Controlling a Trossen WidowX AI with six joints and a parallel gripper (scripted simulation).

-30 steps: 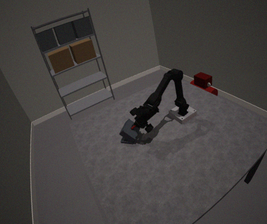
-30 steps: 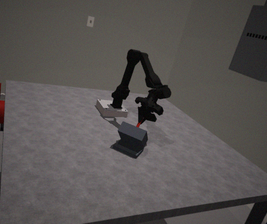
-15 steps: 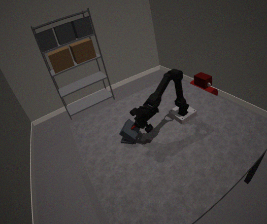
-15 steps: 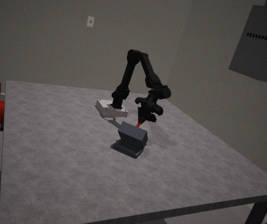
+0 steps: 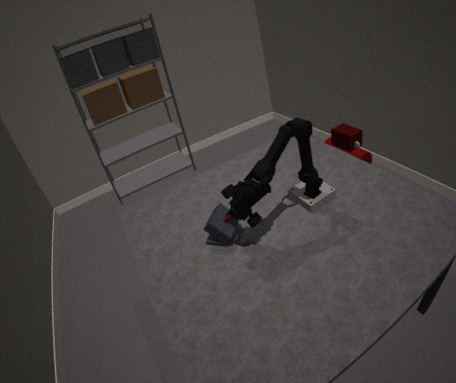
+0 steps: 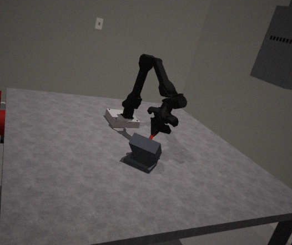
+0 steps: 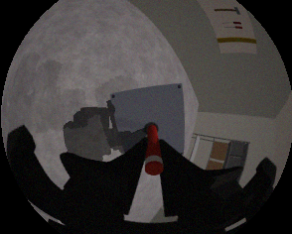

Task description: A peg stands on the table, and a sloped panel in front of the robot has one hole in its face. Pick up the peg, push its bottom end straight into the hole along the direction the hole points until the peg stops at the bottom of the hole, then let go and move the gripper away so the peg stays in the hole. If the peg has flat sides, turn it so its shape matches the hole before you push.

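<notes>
Peg [image 5: 227, 218] [image 6: 151, 137] [image 7: 153, 151] sits tilted between my fingers [image 5: 242, 211] [image 6: 156, 133], which grip it firmly; its far end meets the hole [image 7: 151, 127] in the panel [image 5: 222, 223] [image 6: 145, 147] [image 7: 154, 111]. How deep it goes, I cannot tell. I see two screws near the panel's upper corners. Bench [image 5: 276, 303] [image 6: 79, 188] [image 7: 84, 45] surface spreads on both sides of the panel, whose block stands well apart from the bench's near edge.

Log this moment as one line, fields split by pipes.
tool: shut on red peg | peg tip: at hole in sloped panel | depth: cannot tell | release: not done
</notes>
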